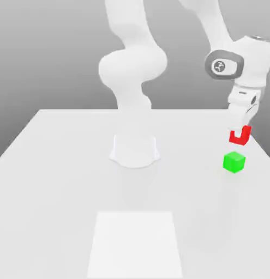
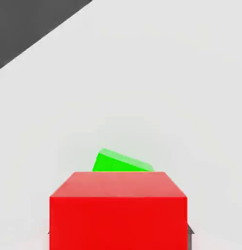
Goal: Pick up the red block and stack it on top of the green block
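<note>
Landmark: small plain bright green cube, matte (image 1: 234, 162), on the white tabletop (image 1: 66, 190). Small matte bright red cube (image 1: 244, 136) above it, apart from it, not stacked. White two-finger gripper (image 1: 240, 122) higher than the green cube, jaws clenched on the red cube. In the hand view, red cube partly covers the green cube.

The red block (image 1: 245, 136) and green block (image 1: 234, 162) look matt and smooth.
</note>
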Motion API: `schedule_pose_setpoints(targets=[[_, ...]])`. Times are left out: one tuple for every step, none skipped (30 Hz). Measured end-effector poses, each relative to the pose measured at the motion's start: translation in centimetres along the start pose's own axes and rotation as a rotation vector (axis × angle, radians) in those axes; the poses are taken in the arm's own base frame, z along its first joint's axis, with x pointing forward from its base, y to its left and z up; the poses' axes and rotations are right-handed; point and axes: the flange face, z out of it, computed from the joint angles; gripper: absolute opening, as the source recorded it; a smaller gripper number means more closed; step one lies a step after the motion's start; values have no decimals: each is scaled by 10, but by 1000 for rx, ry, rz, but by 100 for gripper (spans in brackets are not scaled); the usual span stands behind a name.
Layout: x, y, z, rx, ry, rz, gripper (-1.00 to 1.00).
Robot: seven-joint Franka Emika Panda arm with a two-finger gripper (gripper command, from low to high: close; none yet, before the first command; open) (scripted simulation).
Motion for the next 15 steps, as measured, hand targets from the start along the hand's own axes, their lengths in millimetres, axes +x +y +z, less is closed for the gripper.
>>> schedule_pose_setpoints(targets=[[0, 0, 2, 0, 2, 0, -100], [0, 0, 5, -1, 4, -1, -100], [1, -1, 7, -1, 6, -1, -100], [1, -1, 10, -1, 7, -1, -100], [1, -1, 12, -2, 8, -1, -100], [1, -1, 15, -2, 9, -2, -100], [1, -1, 17, -2, 10, -2, -100], [1, -1, 20, -3, 10, -2, -100], [1, -1, 22, -3, 11, -2, -100], [1, -1, 25, -3, 10, -2, -100], [1, -1, 28, -4, 10, -2, -100], [1, -1, 30, -4, 10, -2, -100], [2, -1, 33, -4, 9, -1, -100], [2, 0, 36, -4, 8, 1, -100], [2, 0, 38, -4, 7, 1, -100]])
